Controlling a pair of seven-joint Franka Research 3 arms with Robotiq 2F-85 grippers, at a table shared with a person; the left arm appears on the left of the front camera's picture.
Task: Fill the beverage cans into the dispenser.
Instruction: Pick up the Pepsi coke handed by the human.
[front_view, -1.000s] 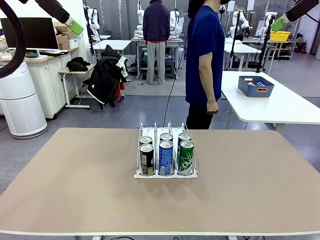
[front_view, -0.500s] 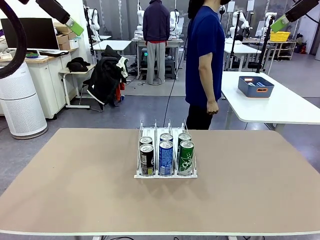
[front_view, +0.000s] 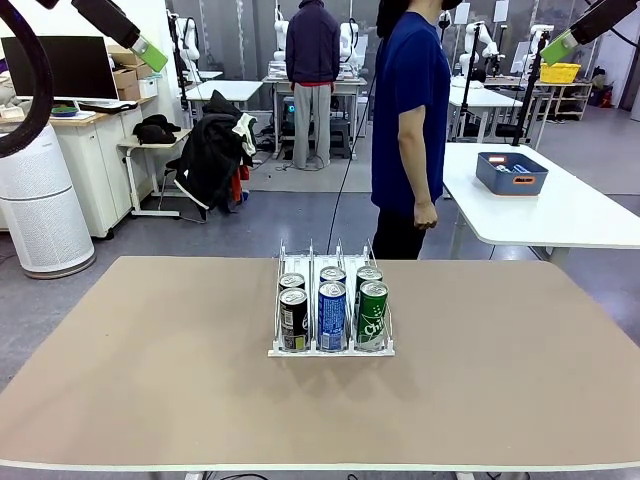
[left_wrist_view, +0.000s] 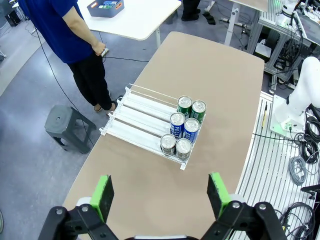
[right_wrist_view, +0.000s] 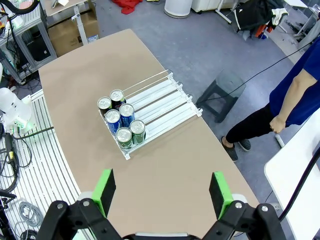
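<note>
Hanging high over the table (front_view: 150, 380), the left gripper (left_wrist_view: 161, 192) and right gripper (right_wrist_view: 162, 192) have jaws spread wide, grasping nothing. At frame centre the dispenser (front_view: 330, 352) holds six cans (front_view: 332, 315) at its near end, two per lane: black left, blue middle, green right, white lettering too small to read. Upper right, a bin (front_view: 485, 166) on a white table (front_view: 560, 215) holds unclear items.

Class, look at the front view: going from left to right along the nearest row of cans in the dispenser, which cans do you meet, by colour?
Black can → blue can → green can, one in each lane of the dispenser.
</note>
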